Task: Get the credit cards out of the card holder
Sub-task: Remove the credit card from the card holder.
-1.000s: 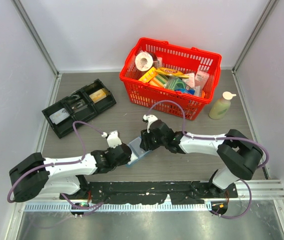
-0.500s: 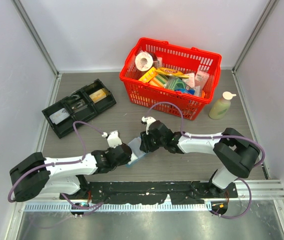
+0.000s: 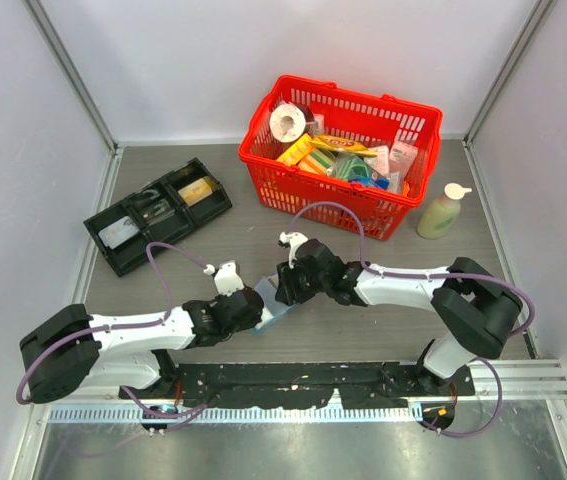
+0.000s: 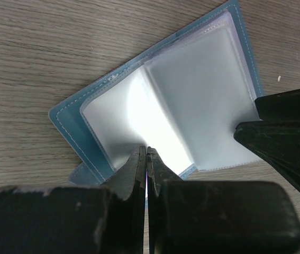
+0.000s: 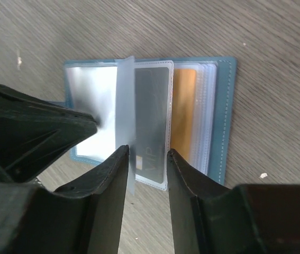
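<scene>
The left gripper is pinched tight on the near edge of the card holder, which lies open on the table between both arms. The right gripper hovers over it, jaws slightly parted above the pocketed silvery-grey card. The orange-tan card is pocketed just beside it.

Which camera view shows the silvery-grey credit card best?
The right wrist view: the grey card lies in a clear pocket of the open card holder. The left wrist view shows only glaring pockets; the top view is too small to tell.
</scene>
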